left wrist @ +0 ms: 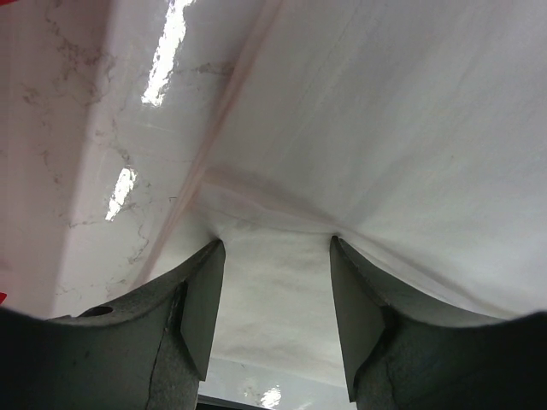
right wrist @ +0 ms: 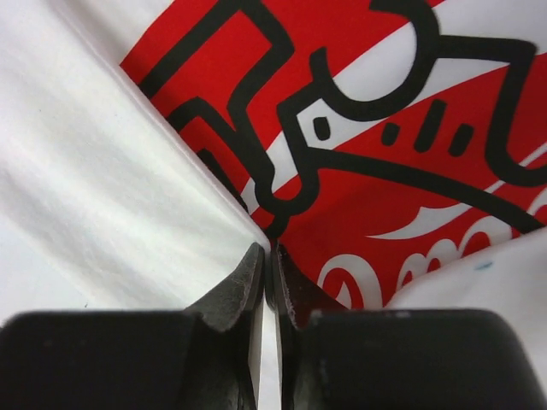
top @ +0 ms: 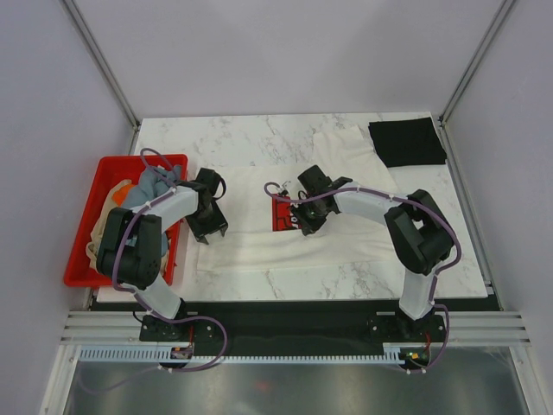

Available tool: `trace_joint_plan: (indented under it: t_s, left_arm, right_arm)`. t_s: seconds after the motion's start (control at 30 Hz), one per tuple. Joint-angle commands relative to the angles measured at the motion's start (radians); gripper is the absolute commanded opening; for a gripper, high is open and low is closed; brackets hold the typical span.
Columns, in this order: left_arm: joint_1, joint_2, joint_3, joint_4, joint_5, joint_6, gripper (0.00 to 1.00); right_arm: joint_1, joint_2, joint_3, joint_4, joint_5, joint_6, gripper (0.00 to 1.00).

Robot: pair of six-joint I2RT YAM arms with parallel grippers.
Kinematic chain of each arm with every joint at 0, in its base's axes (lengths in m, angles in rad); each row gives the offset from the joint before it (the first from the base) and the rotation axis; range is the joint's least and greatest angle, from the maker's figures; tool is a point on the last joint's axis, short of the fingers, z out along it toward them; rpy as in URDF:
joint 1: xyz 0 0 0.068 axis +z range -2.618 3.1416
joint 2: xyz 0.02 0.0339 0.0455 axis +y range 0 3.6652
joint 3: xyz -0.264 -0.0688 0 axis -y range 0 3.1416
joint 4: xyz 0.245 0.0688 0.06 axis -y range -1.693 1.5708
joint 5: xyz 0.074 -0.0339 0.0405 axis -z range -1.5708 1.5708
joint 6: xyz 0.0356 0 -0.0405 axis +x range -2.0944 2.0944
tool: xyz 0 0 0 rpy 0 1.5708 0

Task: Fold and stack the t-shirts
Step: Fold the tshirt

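Showing an early stage: a black shirt lies folded at the table's 1 o'clock corner, the cream shirt lies partly folded at centre, pinched beside its red print by the right gripper, jaws closed, the left gripper half-open, gripping nothing, at its 9 o'clock edge, other shirts unfolded in the crate.

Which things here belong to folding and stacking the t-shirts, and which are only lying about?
For the job:
- cream-white t-shirt, partly folded, pinched at its red print by the right gripper
- left gripper, open at the shirt's left edge
- black t-shirt, folded, far right corner
- grey-blue t-shirt and tan t-shirt, in the crate

Lying about:
- red crate
- marble table
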Motion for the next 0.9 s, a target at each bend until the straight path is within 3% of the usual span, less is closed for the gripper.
trace_joint_plan:
  t_s: [0.0,0.23,0.43,0.67,0.87]
  left_arm:
    - [0.009,0.022,0.005,-0.006,-0.092,-0.006,0.60]
    - [0.009,0.034,0.019,-0.015,-0.086,-0.015,0.60]
    - [0.009,0.016,0.041,-0.032,-0.100,-0.015,0.60]
    - [0.009,-0.043,0.099,-0.063,-0.082,-0.012,0.60]
    - [0.007,-0.095,0.120,-0.064,-0.011,0.003,0.60]
  right_arm:
    - [-0.003,-0.067,-0.017,0.090,0.056,0.019,0.15]
    - [0.005,-0.046,-0.027,0.109,0.108,0.029,0.17]
    - [0.012,-0.064,-0.008,0.109,0.194,0.077,0.29]
    - [-0.006,-0.139,0.139,0.090,0.507,0.316,0.43]
    - [-0.011,0.019,0.296,0.037,0.765,0.382,0.42]
